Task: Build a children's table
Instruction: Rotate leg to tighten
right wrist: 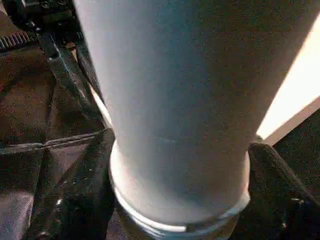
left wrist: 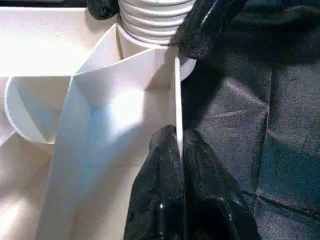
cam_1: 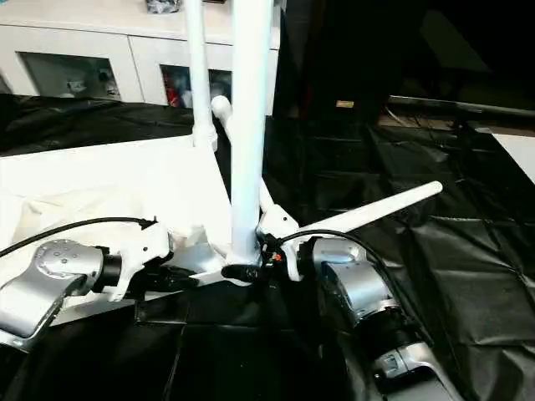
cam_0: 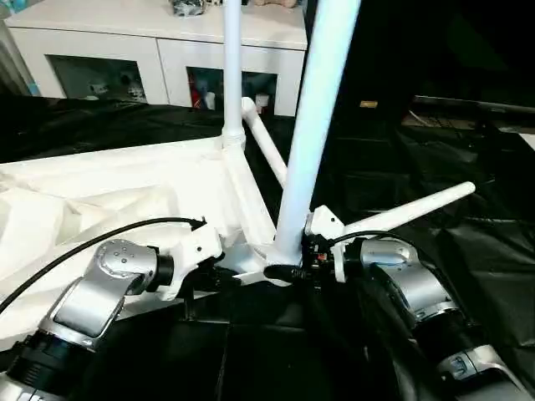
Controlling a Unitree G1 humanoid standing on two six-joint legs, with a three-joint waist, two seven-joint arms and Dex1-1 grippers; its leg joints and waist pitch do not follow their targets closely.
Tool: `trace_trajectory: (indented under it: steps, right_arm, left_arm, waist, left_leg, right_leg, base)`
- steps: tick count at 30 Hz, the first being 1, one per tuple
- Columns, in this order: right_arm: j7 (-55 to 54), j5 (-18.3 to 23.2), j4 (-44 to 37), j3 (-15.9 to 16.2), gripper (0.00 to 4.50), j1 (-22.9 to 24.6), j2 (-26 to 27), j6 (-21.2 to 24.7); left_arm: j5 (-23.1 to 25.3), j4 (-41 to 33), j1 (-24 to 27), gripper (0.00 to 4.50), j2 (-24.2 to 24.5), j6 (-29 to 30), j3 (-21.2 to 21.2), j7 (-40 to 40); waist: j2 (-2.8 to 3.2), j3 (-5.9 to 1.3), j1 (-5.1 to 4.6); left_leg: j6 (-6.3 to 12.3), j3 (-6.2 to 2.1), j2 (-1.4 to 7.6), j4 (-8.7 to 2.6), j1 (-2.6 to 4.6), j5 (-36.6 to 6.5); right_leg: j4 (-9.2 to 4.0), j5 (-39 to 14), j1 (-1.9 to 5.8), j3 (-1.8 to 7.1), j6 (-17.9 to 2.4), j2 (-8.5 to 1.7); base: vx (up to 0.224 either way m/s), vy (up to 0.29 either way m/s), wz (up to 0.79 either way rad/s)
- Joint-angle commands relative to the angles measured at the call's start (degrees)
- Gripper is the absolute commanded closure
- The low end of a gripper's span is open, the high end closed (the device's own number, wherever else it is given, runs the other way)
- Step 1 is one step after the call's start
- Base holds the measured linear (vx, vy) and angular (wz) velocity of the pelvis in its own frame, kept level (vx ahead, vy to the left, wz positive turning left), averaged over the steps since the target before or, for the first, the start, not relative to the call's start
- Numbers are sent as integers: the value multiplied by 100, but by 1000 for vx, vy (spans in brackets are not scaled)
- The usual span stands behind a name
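Tabletop [cam_0: 125, 188] lies underside-up on black sheet. Left gripper [left wrist: 177, 145] pinches its rim; right gripper [right wrist: 180, 170] clamps near leg [cam_0: 313, 134] at corner socket. Risk: leg cross-threads if tilted, tabletop slips.

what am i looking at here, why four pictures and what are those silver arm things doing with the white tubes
The silver arms belong to a humanoid robot building a children's table. Two pictures come from cameras in its head, looking down over its forearms; the other two come from a camera on each wrist.

The white tabletop lies upside down on black sheeting. One leg stands in a far corner socket. Two spare legs lie on the sheeting.

The left gripper pinches the tabletop's thin edge wall. The right gripper has a finger on each side of the near leg at its base, where it enters the corner socket. A white cabinet stands behind.
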Motion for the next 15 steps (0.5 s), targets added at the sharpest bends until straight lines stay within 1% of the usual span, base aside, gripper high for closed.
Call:
trace_trajectory:
  steps: [1, 2, 8, 9, 10, 11, 15]
  right_arm:
    - [-3, 138, 49, -190, 162, -2, -29, 21]
    - [-4, 144, 52, -185, 168, 7, -31, 13]
    - [16, 133, 65, -168, 173, 76, -19, -36]
    - [12, 126, 77, -165, 173, 82, -14, -46]
    - [-22, 101, 99, -158, 173, 94, -5, -73]
    - [-105, 61, 149, -158, 173, 104, 16, -114]
    - [-508, -32, 370, -189, 173, 151, 174, -198]
  left_arm:
    - [-364, -282, -79, 450, -80, -66, 39, -207]
    - [-364, -281, -79, 450, -76, -61, 37, -208]
    - [-365, -268, -57, 450, -60, -61, 20, -211]
    - [-365, -264, -54, 450, -60, -60, 19, -210]
    - [-345, -258, -47, 450, -68, -57, 18, -175]
    - [-315, -233, -43, 450, -87, -57, 13, -125]
    - [-133, -88, -26, 450, -144, -83, -54, 86]
  waist:
    - [82, -381, 15]
    - [74, -381, 14]
    - [80, -383, 17]
    - [64, -383, 14]
    - [71, -383, 15]
    - [63, -383, 14]
    - [65, -374, 4]
  left_leg:
    - [177, -83, 224, -363, 24, -745]
    - [178, -82, 224, -363, 22, -746]
    - [185, -83, 225, -362, 22, -711]
    - [188, -83, 225, -360, 20, -708]
    - [188, -82, 224, -360, 21, -712]
    - [188, -80, 225, -360, 22, -706]
    - [170, -80, 223, -364, 18, -724]
  right_leg:
    - [-390, -472, 345, 328, -1226, -468]
    - [-392, -483, 348, 329, -1223, -469]
    - [-385, -449, 346, 325, -1223, -468]
    - [-382, -467, 350, 328, -1214, -470]
    - [-389, -497, 347, 328, -1208, -470]
    - [-389, -496, 347, 329, -1207, -471]
    - [-396, -568, 334, 329, -1203, -471]
  base:
    - [0, 0, 0]
    - [0, 0, 0]
    - [0, 0, 0]
    - [0, 0, 0]
    - [0, 0, 0]
    - [0, 0, 0]
    - [0, 0, 0]
